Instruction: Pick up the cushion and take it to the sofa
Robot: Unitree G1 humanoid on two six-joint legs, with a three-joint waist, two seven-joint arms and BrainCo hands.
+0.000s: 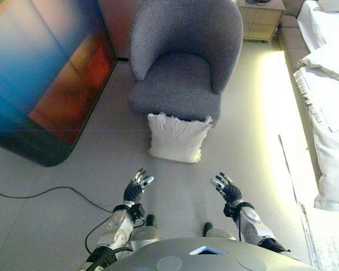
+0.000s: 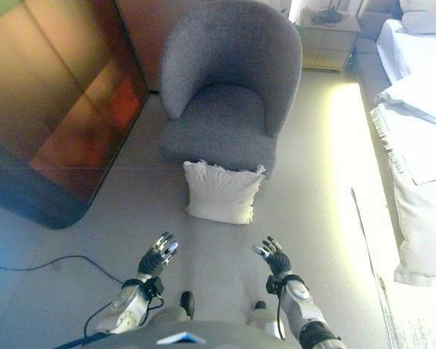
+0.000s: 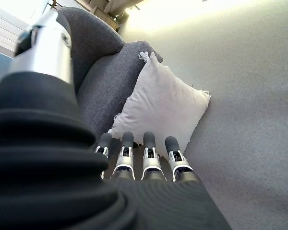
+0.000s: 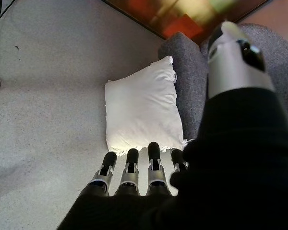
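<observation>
A white cushion (image 1: 177, 138) with frayed corners stands on the floor, leaning against the front of a grey armchair (image 1: 183, 62). It also shows in the left wrist view (image 3: 161, 105) and the right wrist view (image 4: 141, 111). My left hand (image 1: 137, 187) and right hand (image 1: 227, 189) are both open and empty, held above the floor a short way in front of the cushion, one on each side of it. Neither hand touches it.
A large dark panel with coloured reflections (image 1: 42, 79) stands at the left. A bed with white bedding (image 1: 327, 101) runs along the right. A small cabinet (image 1: 261, 18) stands at the back. Grey floor (image 1: 181, 186) lies between my hands and the cushion.
</observation>
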